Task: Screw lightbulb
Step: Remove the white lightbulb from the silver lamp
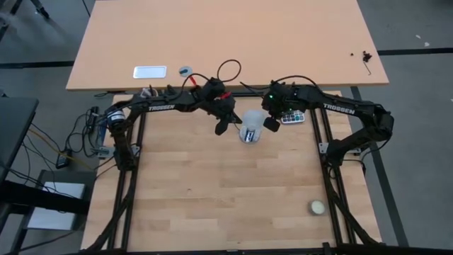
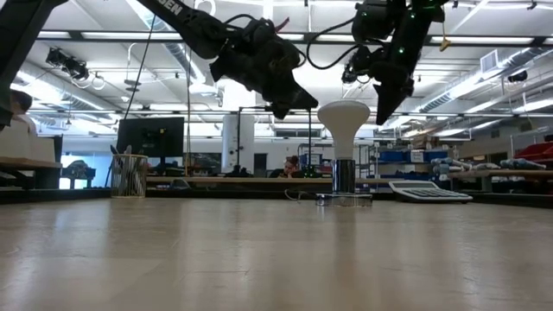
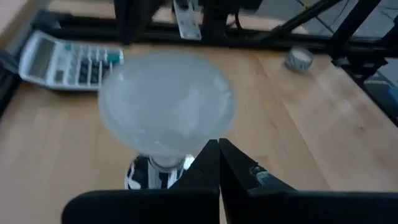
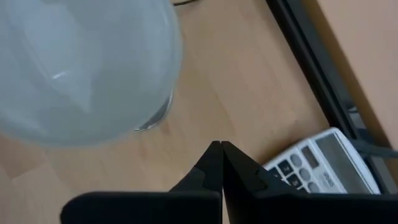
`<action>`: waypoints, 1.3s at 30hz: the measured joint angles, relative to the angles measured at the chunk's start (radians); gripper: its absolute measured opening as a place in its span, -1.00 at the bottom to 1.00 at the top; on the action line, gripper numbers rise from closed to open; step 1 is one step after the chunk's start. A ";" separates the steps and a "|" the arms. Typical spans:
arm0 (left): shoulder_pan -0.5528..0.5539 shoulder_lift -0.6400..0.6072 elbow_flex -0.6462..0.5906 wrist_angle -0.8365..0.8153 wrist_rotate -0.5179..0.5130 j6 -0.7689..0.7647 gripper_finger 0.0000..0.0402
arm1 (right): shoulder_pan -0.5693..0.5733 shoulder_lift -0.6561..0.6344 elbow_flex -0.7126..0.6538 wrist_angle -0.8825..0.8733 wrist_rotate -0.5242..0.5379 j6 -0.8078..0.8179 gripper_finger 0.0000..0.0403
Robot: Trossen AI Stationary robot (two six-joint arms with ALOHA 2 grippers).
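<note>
- The lightbulb (image 2: 343, 130) stands upright on the bench (image 1: 233, 184), dome on top, its metal base down in a socket (image 2: 344, 198).
- The left gripper (image 1: 221, 127) hangs just beside the dome, fingers pressed together, holding nothing.
- The right gripper (image 1: 271, 123) hangs on the other side, fingers together too, empty.
- A calculator (image 1: 291, 117) lies near.

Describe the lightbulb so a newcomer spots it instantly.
On the light wood table, look near the far edge, between the two grippers. The lightbulb stands upright there: a white dome on a grey metal base. The only other white round thing, a small cylinder, lies apart in the near right corner.
</note>
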State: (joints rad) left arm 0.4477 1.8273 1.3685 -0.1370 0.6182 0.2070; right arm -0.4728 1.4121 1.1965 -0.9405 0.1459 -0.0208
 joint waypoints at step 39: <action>0.032 -0.089 0.002 0.199 -0.057 -0.009 -1.00 | 0.037 0.059 -0.836 1.308 -0.104 0.348 -0.99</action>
State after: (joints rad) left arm 0.4794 1.7378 1.3705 0.0622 0.5616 0.1978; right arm -0.4355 1.4715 0.3610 0.3677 0.0416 0.3271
